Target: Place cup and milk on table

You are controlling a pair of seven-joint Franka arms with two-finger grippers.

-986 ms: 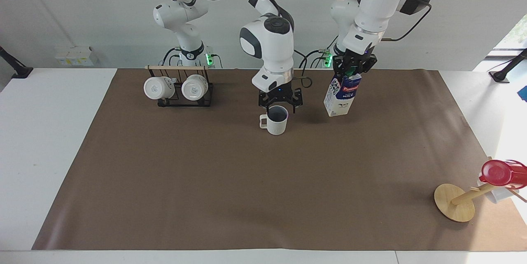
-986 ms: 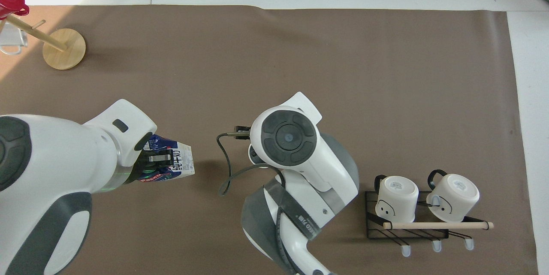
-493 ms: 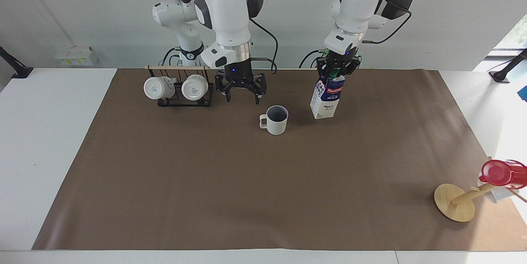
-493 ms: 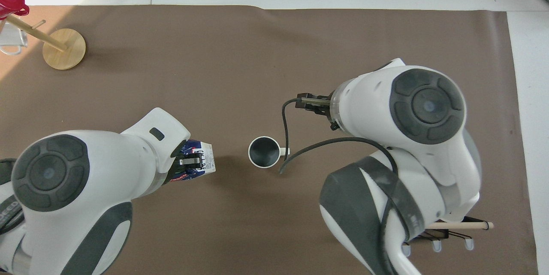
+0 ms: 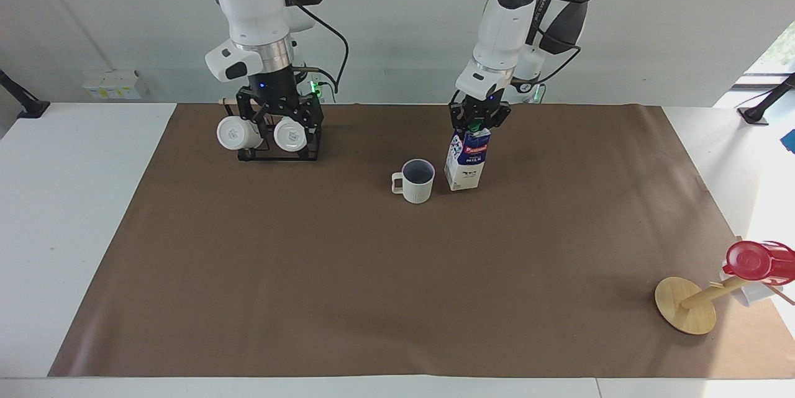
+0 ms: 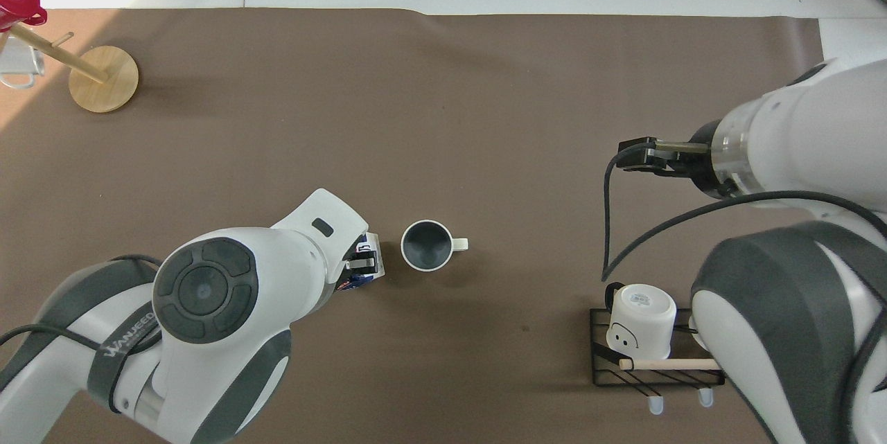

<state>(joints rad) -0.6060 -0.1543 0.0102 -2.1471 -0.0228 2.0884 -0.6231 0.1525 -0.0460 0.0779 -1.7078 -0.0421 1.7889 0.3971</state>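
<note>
The cup [image 5: 417, 181], cream-white with a dark inside, stands upright and free on the brown sheet [image 5: 372, 274] of the table [image 5: 81, 212]; it also shows in the overhead view [image 6: 425, 245]. The milk [image 5: 466, 162] stands upright right beside the cup, toward the left arm's end, with its base at the sheet. My left gripper [image 5: 479, 120] is shut on the carton's top at the green cap; in the overhead view the arm hides most of the milk [image 6: 362, 271]. My right gripper [image 5: 281, 117] is open and empty, high over the open sheet.
A black wire rack [image 5: 273, 153] with two white mugs [image 5: 235, 133] stands near the robots at the right arm's end. A tilted wooden disc stand [image 5: 683, 306] carrying a red cup [image 5: 754, 261] is at the left arm's end, far from the robots.
My right gripper left the cup, rose and swung toward the right arm's end. My left gripper carried the milk toward the cup and lowered it beside it.
</note>
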